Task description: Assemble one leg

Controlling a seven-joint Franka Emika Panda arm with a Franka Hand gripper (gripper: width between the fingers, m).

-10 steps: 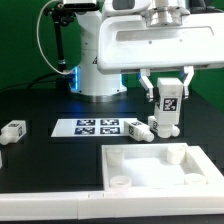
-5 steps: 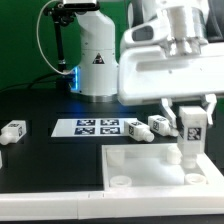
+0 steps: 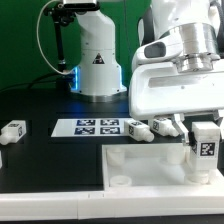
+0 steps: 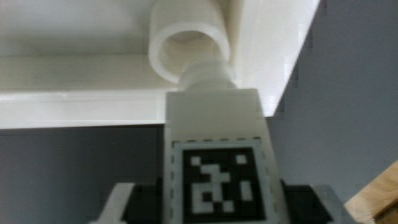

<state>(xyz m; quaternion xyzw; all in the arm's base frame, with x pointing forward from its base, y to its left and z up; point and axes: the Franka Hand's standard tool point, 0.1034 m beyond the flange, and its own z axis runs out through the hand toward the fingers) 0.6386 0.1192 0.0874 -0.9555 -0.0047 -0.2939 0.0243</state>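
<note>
White leg (image 3: 204, 160), pinched upright by the gripper (image 3: 205, 128) closed on its sides, hangs stub-down over the corner socket (image 4: 183, 42) of the panel (image 3: 145, 168), seemingly aligned for insertion.

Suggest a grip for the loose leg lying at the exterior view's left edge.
Probably come straight down from above and close on the block body of the loose leg, across its long side faces: it lies flat on the table, top and sides exposed. Its stub end sticks out toward the view's left edge. The gripper holds a second leg.
</note>
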